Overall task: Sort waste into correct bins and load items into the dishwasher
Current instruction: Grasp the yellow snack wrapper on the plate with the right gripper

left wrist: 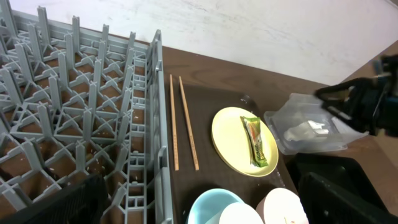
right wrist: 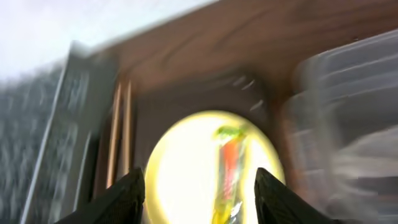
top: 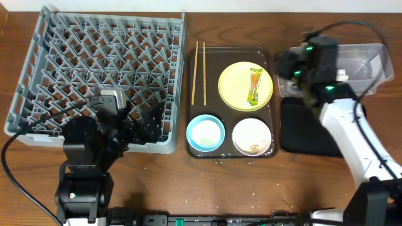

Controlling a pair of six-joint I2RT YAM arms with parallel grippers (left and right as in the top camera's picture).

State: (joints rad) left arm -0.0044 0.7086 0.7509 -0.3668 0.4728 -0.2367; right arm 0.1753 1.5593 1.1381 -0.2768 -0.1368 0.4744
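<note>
The orange-and-green sachet (top: 254, 86) lies on the yellow plate (top: 233, 88) on the dark brown serving tray (top: 213, 81). Two chopsticks (top: 198, 72) lie at the tray's left. The light blue bowl (top: 191, 133) holds the small white cup (left wrist: 239, 214). The white bowl (top: 242, 135) has beige crumbs (top: 254, 148) in it. My right gripper (top: 287, 64) is open and empty, between the plate and the clear tub (top: 377, 59); its blurred wrist view shows the sachet (right wrist: 227, 162) between the fingers (right wrist: 198, 180). A white wrapper (left wrist: 305, 130) lies in the tub. My left gripper (top: 147, 125) is open at the grey dish rack's (top: 94, 63) front right corner.
The glossy black tray (top: 308, 129) lies in front of the clear tub, right of the serving tray. Small crumbs are scattered on the wooden table (top: 220, 182) near its front edge. A black cable (top: 16, 182) runs at the left front.
</note>
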